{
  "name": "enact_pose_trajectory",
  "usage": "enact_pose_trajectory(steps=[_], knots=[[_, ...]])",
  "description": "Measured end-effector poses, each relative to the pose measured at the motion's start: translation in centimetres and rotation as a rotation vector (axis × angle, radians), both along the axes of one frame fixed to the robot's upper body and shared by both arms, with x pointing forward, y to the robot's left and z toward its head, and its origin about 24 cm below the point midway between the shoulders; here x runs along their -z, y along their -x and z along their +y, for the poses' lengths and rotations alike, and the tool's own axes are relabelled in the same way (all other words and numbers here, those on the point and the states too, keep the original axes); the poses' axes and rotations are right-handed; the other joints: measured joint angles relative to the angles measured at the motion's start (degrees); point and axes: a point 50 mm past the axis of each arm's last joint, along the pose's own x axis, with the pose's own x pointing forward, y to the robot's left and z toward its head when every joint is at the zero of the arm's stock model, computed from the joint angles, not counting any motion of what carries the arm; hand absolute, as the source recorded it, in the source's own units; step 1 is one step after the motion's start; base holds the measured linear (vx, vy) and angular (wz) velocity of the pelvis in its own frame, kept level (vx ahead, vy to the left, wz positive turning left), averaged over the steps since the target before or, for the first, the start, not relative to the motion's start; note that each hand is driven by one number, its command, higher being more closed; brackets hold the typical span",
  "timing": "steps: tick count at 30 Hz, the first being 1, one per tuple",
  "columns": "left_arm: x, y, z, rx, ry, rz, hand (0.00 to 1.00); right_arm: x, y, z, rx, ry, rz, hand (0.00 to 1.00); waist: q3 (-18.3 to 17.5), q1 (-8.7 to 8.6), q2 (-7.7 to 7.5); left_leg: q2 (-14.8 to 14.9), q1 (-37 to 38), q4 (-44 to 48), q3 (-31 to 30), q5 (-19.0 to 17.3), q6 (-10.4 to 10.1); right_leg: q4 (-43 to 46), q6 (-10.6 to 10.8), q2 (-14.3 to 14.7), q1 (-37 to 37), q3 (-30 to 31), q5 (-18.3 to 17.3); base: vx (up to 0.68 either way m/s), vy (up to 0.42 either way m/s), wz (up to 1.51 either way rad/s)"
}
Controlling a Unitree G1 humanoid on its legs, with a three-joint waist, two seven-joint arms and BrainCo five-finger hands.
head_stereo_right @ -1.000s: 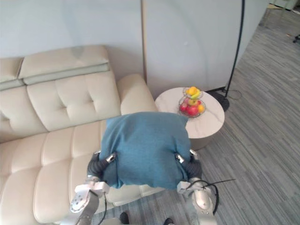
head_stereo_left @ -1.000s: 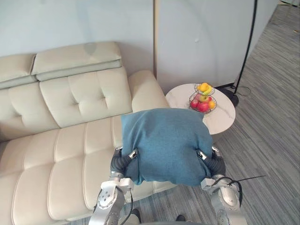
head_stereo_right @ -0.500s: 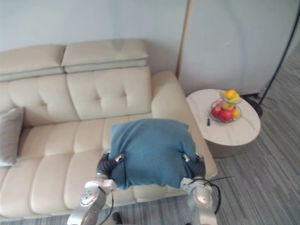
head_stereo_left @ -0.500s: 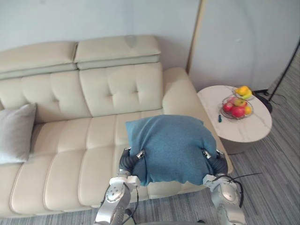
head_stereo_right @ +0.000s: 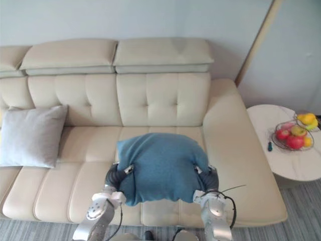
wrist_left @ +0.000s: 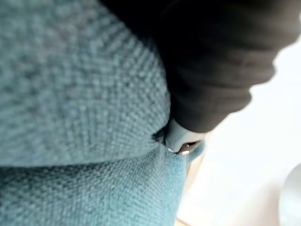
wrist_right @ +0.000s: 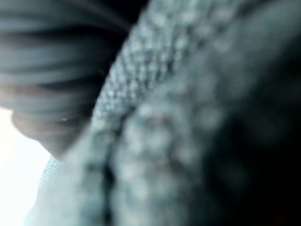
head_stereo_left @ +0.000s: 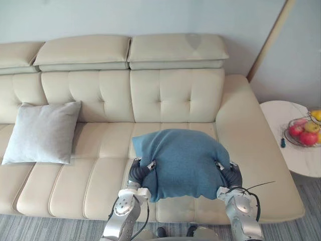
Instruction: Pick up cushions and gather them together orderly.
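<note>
Left hand (head_stereo_left: 137, 172) and right hand (head_stereo_left: 231, 175), both gripping, flank the blue cushion (head_stereo_left: 183, 160), crosswise over the cream sofa (head_stereo_left: 243, 128), grey cushion (head_stereo_left: 42, 133) leftward.

Colour and pattern reference
Teal cushion (head_stereo_left: 183, 160) — plain, coarse weave; grey cushion (head_stereo_left: 42, 133) — pale, plain. Sofa (head_stereo_left: 170, 98): cream, button-tufted back. Side table (head_stereo_left: 276, 125): white. Fruit (head_stereo_left: 302, 134): red and yellow. Carpet (head_stereo_left: 40, 228): grey, fine stripes.

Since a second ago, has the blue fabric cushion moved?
Yes. The blue fabric cushion has swung left along the beige leather sofa, away from the round white side table.
</note>
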Motion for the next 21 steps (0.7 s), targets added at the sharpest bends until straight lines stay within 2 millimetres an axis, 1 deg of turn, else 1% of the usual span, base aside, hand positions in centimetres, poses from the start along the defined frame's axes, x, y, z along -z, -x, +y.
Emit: enact_pose_trajectory(steps=[2,3,4,5,6,7,8,9,10,11,12,13,15,16,18,20,21], knots=[[-0.2,0.0,0.0,0.001,0.002,-0.008,1.00,-0.4,0.0,0.0,-0.002,0.024,-0.015,1.00,-1.6,0.00,-0.31,-0.2,0.3,0.0,-0.3,0.0,0.0,-2.2,0.4,0.2,1.6,0.0,0.4,0.15,0.016,0.21],[-0.5,-0.1,-0.1,0.002,0.005,-0.019,1.00,-0.7,-0.1,0.0,-0.001,0.025,-0.029,1.00,-2.3,-0.02,-0.38,-0.4,0.5,0.3,-0.4,0.2,-0.4,-4.0,0.5,0.2,2.9,-0.1,1.0,0.11,0.005,0.15],[-0.7,-0.1,-0.1,0.002,0.007,-0.027,1.00,-0.9,-0.1,0.0,0.000,0.027,-0.034,1.00,-2.5,0.00,-0.60,-0.5,-0.1,2.2,-0.4,0.5,-1.0,-5.7,-0.1,0.0,4.1,-0.1,2.1,0.12,0.039,0.26],[-0.8,-0.2,-0.1,0.005,0.005,-0.037,1.00,-0.8,-0.1,0.0,0.007,0.022,-0.035,1.00,-2.2,0.10,-2.59,-0.6,-2.8,5.1,0.5,-0.9,-1.5,-7.2,0.0,-1.8,5.3,0.4,2.9,0.06,0.029,0.23],[-1.0,-0.2,-0.2,0.009,0.006,-0.043,1.00,-0.9,-0.1,0.1,0.017,0.017,-0.040,1.00,-3.1,-0.11,-1.95,1.6,-1.6,-3.3,1.8,0.9,-1.3,-6.6,0.3,-1.3,5.3,0.1,3.0,0.05,0.051,0.25],[-1.1,-0.2,-0.4,0.008,0.008,-0.050,1.00,-1.0,-0.1,0.0,0.018,0.025,-0.045,1.00,-3.1,-0.34,-0.88,4.5,-0.6,-8.7,1.6,6.5,-3.3,-6.2,0.8,-0.2,5.6,0.0,2.6,0.02,0.027,0.05],[-1.1,-0.2,-0.3,0.007,0.001,-0.051,1.00,-0.7,0.0,0.1,0.018,0.029,-0.031,1.00,-3.3,-0.05,-1.89,3.5,-0.2,-8.2,1.9,6.7,-3.0,-5.7,1.6,-1.2,5.7,1.1,2.1,0.06,0.039,0.03],[-1.3,-0.2,-0.2,0.007,-0.002,-0.057,1.00,-0.7,-0.1,0.2,0.016,0.031,-0.033,1.00,-3.2,0.17,-2.18,3.5,-1.3,-6.3,1.8,6.6,-2.8,-5.4,1.8,-1.6,5.5,1.2,2.4,0.06,0.025,0.06],[-1.4,-0.3,0.0,0.003,-0.007,-0.064,1.00,-0.9,-0.2,0.6,0.016,0.020,-0.041,1.00,-2.8,0.24,-2.86,3.7,-3.5,-2.2,0.9,6.1,-2.1,-5.4,1.9,-1.7,4.8,1.8,3.0,0.05,0.011,0.04],[-1.5,-0.3,0.1,-0.003,-0.007,-0.068,1.00,-1.0,-0.4,0.6,0.013,0.023,-0.047,1.00,-2.7,0.71,-3.26,4.3,-5.7,1.4,-0.1,5.4,-0.9,-5.7,1.7,-1.6,4.2,3.0,3.4,0.02,0.005,-0.05],[-1.6,-0.3,0.2,-0.006,-0.007,-0.071,1.00,-1.1,-0.5,0.6,0.011,0.023,-0.051,1.00,-2.8,1.24,-3.52,4.7,-7.0,3.1,-0.2,5.2,-0.6,-5.9,1.7,-1.5,3.7,3.8,3.7,0.01,-0.015,-0.17],[-1.8,-0.4,0.2,-0.013,-0.006,-0.077,1.00,-1.3,-0.9,0.8,0.004,0.023,-0.065,1.00,-2.7,1.53,-3.74,5.0,-8.5,4.3,-0.1,5.2,-0.6,-6.9,2.3,-1.3,3.6,4.1,4.3,0.02,-0.024,-0.10],[-2.1,-0.4,0.2,-0.025,-0.001,-0.085,1.00,-1.9,-1.4,0.8,-0.005,0.036,-0.087,1.00,-2.6,1.70,-3.76,5.4,-9.3,4.1,0.2,5.2,-0.6,-7.3,2.4,-1.0,2.6,4.7,4.3,-0.01,-0.036,-0.14],[-2.2,-0.4,0.2,-0.025,0.001,-0.090,1.00,-2.1,-1.6,0.7,-0.009,0.043,-0.093,1.00,-2.6,1.91,-3.71,5.7,-9.0,3.4,0.4,5.2,-0.7,-7.2,2.4,-0.6,2.2,5.2,4.3,-0.06,-0.056,-0.32],[-2.5,-0.5,0.0,-0.025,0.007,-0.101,1.00,-2.7,-1.7,0.7,-0.003,0.051,-0.117,1.00,-2.7,1.92,-3.67,5.9,-7.7,-0.1,0.6,5.9,-1.8,-6.3,2.4,-0.2,1.0,6.1,4.0,-0.08,-0.064,-0.31],[-2.7,-0.4,-0.3,-0.019,0.014,-0.109,1.00,-3.8,-1.8,0.6,0.010,0.060,-0.160,1.00,-2.7,0.91,-3.38,5.7,-6.2,-4.9,0.5,6.9,-3.4,-6.7,2.2,0.2,0.1,6.3,3.7,-0.09,-0.039,-0.17],[-2.7,-0.4,-0.4,-0.016,0.015,-0.108,1.00,-3.8,-1.8,0.5,0.015,0.062,-0.161,1.00,-2.8,0.61,-3.38,5.6,-5.5,-6.3,0.4,7.2,-3.9,-7.0,2.2,0.2,0.1,6.3,3.6,-0.11,-0.023,-0.12]])
